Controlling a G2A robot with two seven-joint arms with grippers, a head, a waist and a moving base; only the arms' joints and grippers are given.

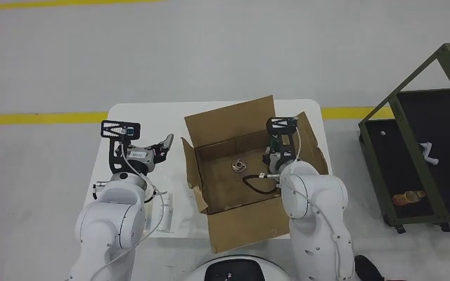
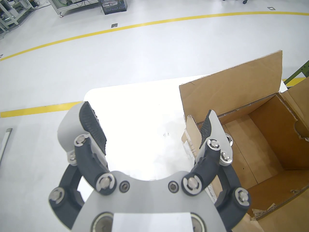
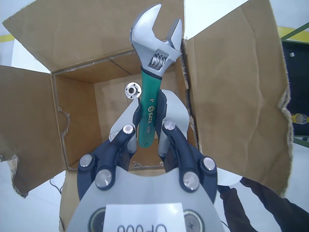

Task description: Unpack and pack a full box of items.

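The right claw [image 3: 150, 105] is clamped on the green handle of an adjustable wrench [image 3: 154, 47], gripped at about mid-handle, so that the handle's end is left toward the wrist and the steel head is carried beyond the fingertips. Below the claw the cardboard box [image 3: 79, 25] is seen, its four flaps folded outward. A small round metal fitting [image 3: 132, 90] lies on the box floor, just beside the line of the handle and apart from it. The wrench is held clear above the box interior, and nothing else is touched by it.

The left claw [image 2: 149, 115] is held with its fingers wide apart and nothing between them. Bare white table [image 2: 135, 146] lies beneath it, and the near wall of the box stands just beside its box-side finger.

As to progress, the box is judged to be almost empty: only the fitting is made out on its floor, and one tool is in the grip. Whether the wrench is being taken out or put back cannot be told, so the stage is placed near the turn between unpacking and packing, with at least the fitting left to be handled.

The right wrist view gives the grip itself and the wrench head. From the top view the two claws [image 1: 163, 146] [image 1: 278, 151] are placed on opposite sides of the box, and a dark cart [image 1: 415, 161] is added, well apart from the right claw, off the table.
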